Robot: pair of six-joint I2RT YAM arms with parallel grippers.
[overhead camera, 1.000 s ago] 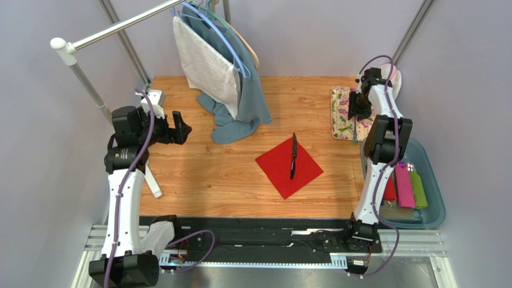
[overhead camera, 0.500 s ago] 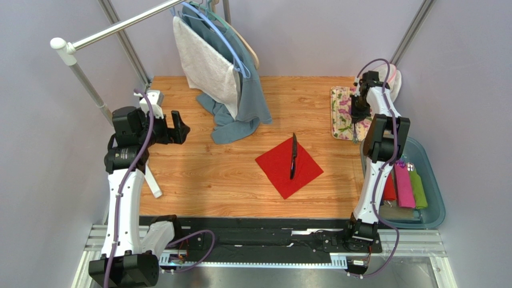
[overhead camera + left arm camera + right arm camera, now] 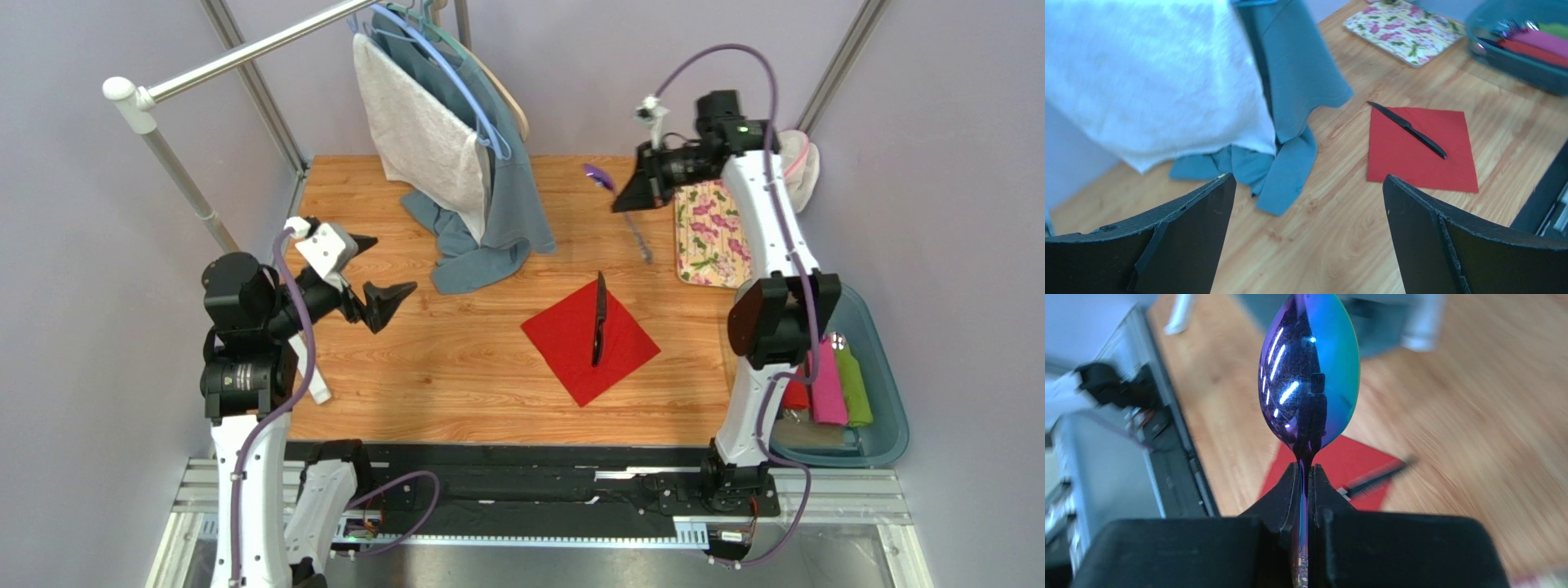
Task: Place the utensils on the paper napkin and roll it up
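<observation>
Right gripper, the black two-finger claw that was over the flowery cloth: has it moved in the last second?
Yes. The right gripper has swung left off the floral yellow-pink cloth, out over the wooden table, shut on a shiny purple-blue spoon.

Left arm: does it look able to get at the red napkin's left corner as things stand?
Probably yes. The left end effector is open and empty, only bare table lies between it and the paper napkin, and the knife sits clear of that corner.
</observation>
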